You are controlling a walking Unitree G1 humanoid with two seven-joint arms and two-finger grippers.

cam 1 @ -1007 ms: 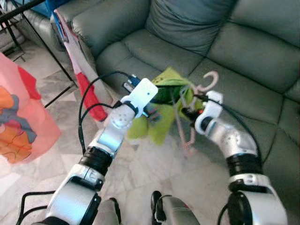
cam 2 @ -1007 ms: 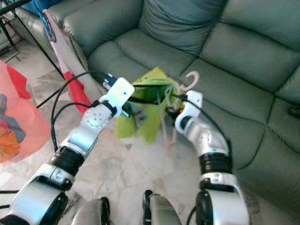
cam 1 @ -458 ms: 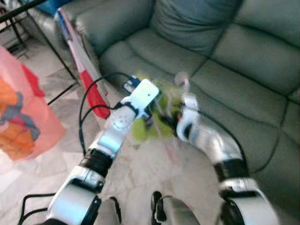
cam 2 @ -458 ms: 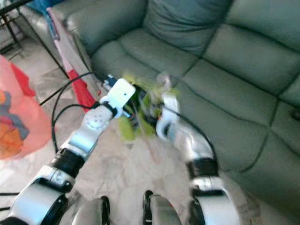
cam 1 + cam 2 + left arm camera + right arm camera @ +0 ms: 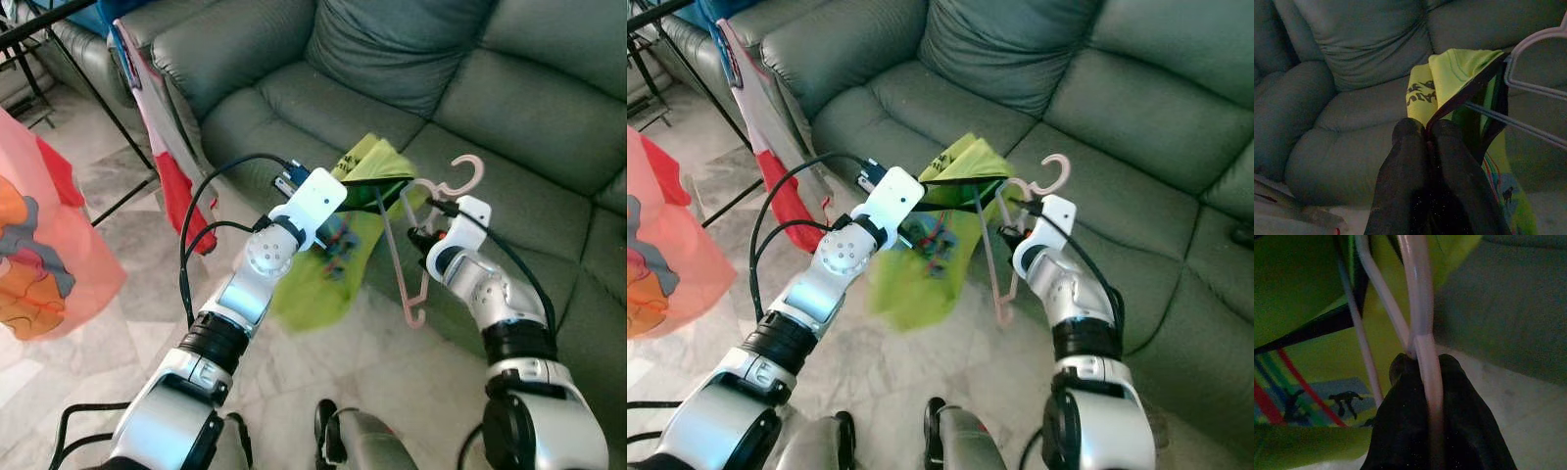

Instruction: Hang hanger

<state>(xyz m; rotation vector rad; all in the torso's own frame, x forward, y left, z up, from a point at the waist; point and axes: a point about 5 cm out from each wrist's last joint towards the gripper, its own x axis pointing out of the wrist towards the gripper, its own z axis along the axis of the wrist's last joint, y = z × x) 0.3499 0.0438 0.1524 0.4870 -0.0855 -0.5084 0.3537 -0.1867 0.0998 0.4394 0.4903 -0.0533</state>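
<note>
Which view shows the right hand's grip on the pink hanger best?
Right wrist view: the right hand is shut on the pink hanger bar up close. The eye views show its hook and part of its outline, not the contact.

Silver arms; black joint bands and cables; white wrist housings.

Soft even daylight in both eye views, pale floor (image 5: 118, 284) brightest, grey sofa (image 5: 392, 59) matte without glare, faint shadows under the arms, head views sharp with mild edge softness, both wrist views dim and grainy, near black fingers (image 5: 1415, 161) murky, out of focus
</note>
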